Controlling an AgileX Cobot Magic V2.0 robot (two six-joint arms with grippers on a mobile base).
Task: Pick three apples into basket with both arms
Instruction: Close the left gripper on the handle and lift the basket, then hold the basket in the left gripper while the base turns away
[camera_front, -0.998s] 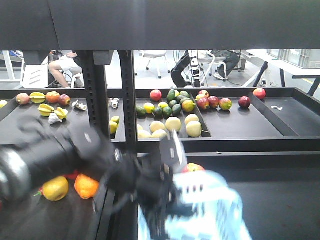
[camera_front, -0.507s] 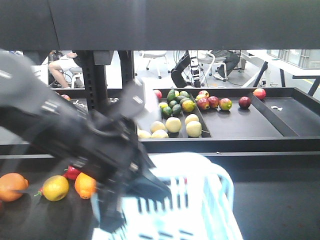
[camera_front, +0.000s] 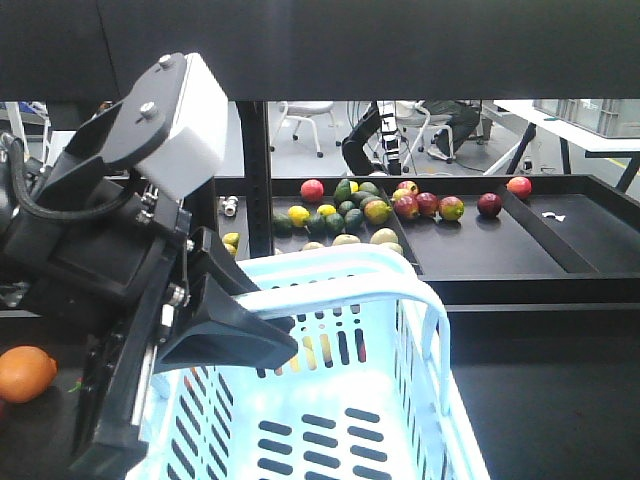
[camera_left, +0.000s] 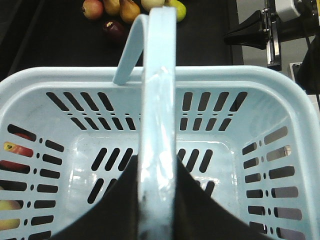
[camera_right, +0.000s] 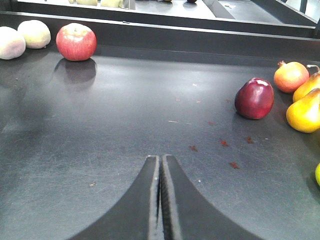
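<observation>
**The left claw (camera_left: 157, 192) holds the basket (camera_left: 260, 80) up by its handle (camera_left: 159, 100).**
The left claw is squeezed shut around the handle. The right claw (camera_right: 161, 200) is shut tight and holds nothing. No apple is in the basket yet. The apples (camera_front: 406, 207) lie on the shelf (camera_front: 480, 250) well behind the basket. I think it should keep the basket flat and steady, bring it near them, then open the right claw wide. The basket is higher now than half a second ago.

Right claw (camera_right: 160, 162), tips pressed together, hangs over black tray (camera_right: 125, 115) with red apple (camera_right: 76, 41) left, darker apple (camera_right: 254, 98) right.
</observation>
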